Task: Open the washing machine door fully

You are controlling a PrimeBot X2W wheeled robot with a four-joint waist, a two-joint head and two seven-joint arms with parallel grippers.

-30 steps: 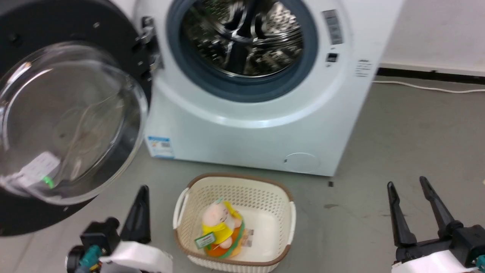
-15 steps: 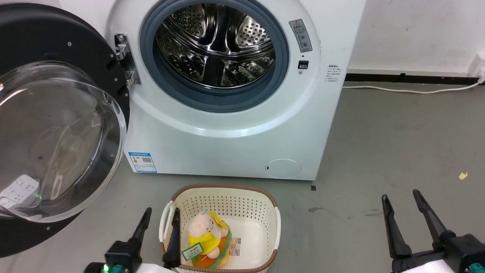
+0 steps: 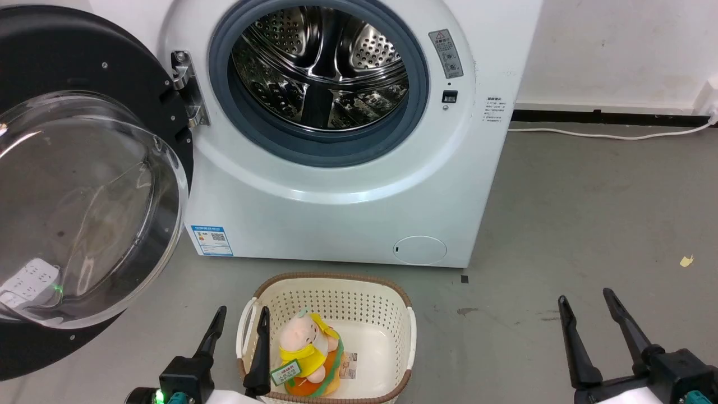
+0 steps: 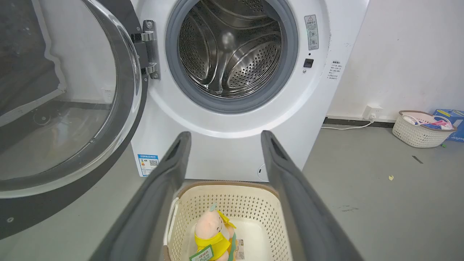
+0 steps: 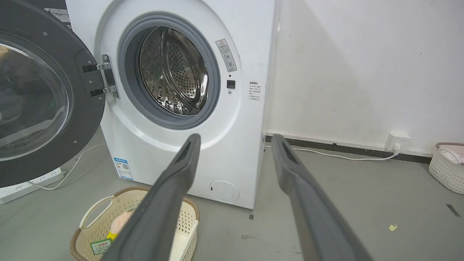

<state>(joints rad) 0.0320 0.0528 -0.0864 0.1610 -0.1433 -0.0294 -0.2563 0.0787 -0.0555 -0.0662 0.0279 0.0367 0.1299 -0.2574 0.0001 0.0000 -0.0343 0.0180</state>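
Observation:
The washing machine door (image 3: 84, 50), black with a bulging clear glass bowl, stands swung wide open to the left of the white machine, hanging on its metal hinge (image 3: 185, 84). The steel drum (image 3: 320, 62) is exposed inside its grey ring. My left gripper (image 3: 242, 310) is open at the bottom, its fingers over the left rim of a basket, well below the door and touching nothing. My right gripper (image 3: 584, 295) is open at the lower right above bare floor. The left wrist view shows the door (image 4: 36, 214) past my left gripper (image 4: 225, 134).
A cream basket (image 3: 415, 331) with a plush toy (image 3: 305, 348) sits on the floor before the machine. A small round white flap (image 3: 419, 250) is low on the cabinet. A white cable (image 3: 606, 133) runs along the wall. Another basket (image 4: 420, 128) stands far right; a power strip (image 5: 21, 185) lies under the door.
The head camera shifted a second ago and has since settled. The door holds the same wide-open angle. My right gripper has sunk slightly lower in view.

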